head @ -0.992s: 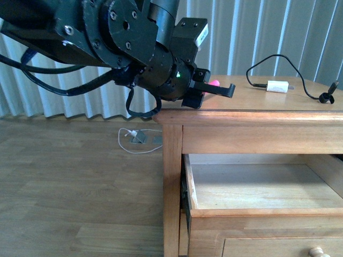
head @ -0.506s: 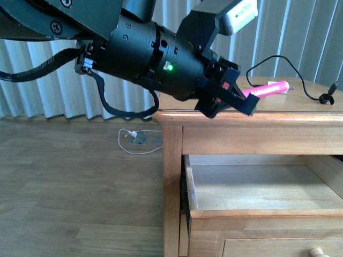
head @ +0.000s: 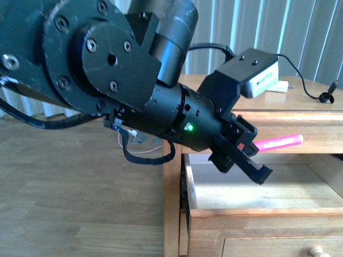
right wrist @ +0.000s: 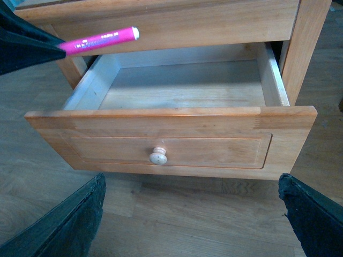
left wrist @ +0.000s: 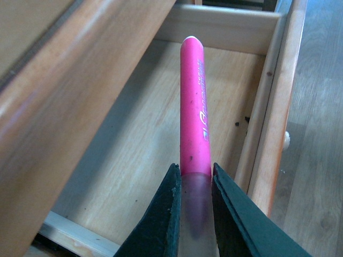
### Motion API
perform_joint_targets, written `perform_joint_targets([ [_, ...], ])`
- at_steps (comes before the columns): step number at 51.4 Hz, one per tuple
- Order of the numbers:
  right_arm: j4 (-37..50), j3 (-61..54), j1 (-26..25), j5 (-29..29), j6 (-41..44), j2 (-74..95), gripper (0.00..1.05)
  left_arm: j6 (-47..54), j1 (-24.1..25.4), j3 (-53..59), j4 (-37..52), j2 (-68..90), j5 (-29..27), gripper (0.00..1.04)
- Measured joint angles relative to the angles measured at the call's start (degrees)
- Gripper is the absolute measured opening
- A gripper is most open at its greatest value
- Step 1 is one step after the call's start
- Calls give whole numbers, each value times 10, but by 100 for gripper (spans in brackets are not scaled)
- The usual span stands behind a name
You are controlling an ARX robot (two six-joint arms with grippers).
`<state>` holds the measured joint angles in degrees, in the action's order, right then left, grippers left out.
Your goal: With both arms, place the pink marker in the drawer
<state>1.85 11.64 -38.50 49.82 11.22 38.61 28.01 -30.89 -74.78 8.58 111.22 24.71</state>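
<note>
Left claw point(left wrist: 194, 174) grips the pink marker point(left wrist: 192, 107) over the open drawer point(right wrist: 171, 112)

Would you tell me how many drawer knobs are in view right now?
1: the round knob sits at the middle of the open drawer's front panel. The drawer hides the cabinet beneath it, so another knob may be out of sight.

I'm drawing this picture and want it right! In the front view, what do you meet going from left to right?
Big black left arm → its green light → left tool → pink marker → black cable end.
</note>
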Motion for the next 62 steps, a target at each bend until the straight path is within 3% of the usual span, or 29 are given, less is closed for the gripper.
perform_joint_targets([
  [26,0,0,0,0,0,0,96,-43,4,-31,52,94,-31,15],
  [38,0,0,0,0,0,0,96,-61,4,-31,71,100,-40,50],
  [55,0,0,0,0,0,0,96,-131,19,9,130,30,-145,99],
  [62,0,0,0,0,0,0,96,-151,28,72,171,-55,-199,99],
])
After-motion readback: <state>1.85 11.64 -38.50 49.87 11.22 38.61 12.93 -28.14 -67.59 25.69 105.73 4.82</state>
